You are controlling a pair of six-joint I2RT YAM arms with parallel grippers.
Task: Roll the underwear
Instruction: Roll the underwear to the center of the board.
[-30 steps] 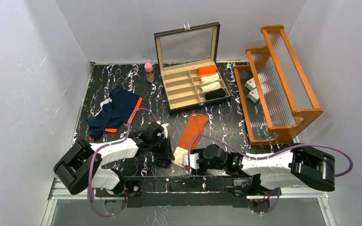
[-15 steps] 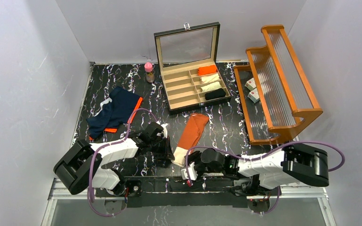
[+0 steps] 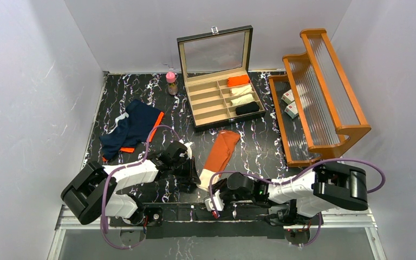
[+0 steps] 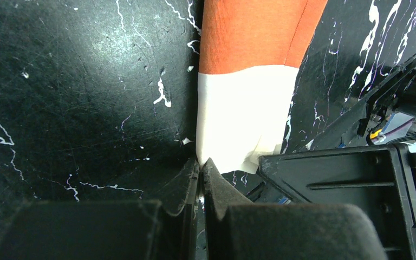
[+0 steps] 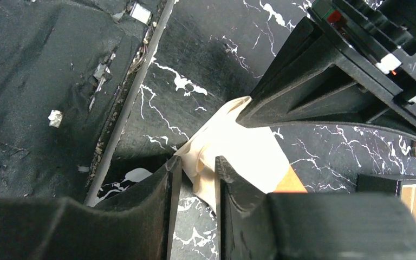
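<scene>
The rust-orange underwear [image 3: 222, 147] lies folded in a long strip, its white waistband [image 3: 206, 177] nearest the arms. My left gripper [image 3: 193, 182] is shut, its tips [image 4: 201, 162] pinching the waistband's [image 4: 244, 119] near left corner. My right gripper [image 3: 215, 199] sits at the near edge. Its jaws [image 5: 196, 161] stand a little apart around the waistband's crumpled corner [image 5: 211, 154], with table showing between them. The navy underwear [image 3: 131, 127] with orange trim lies spread at the left, away from both grippers.
An open compartment box [image 3: 222, 97] holding rolled cloths stands at the back. A pink-capped bottle [image 3: 171, 83] is beside it, a wooden rack [image 3: 319, 92] on the right. The table's metal front rail [image 5: 132, 95] runs close by the right gripper.
My right arm has swung left along the near edge and its jaws have narrowed around the waistband's corner. The left gripper has stayed shut in place.
</scene>
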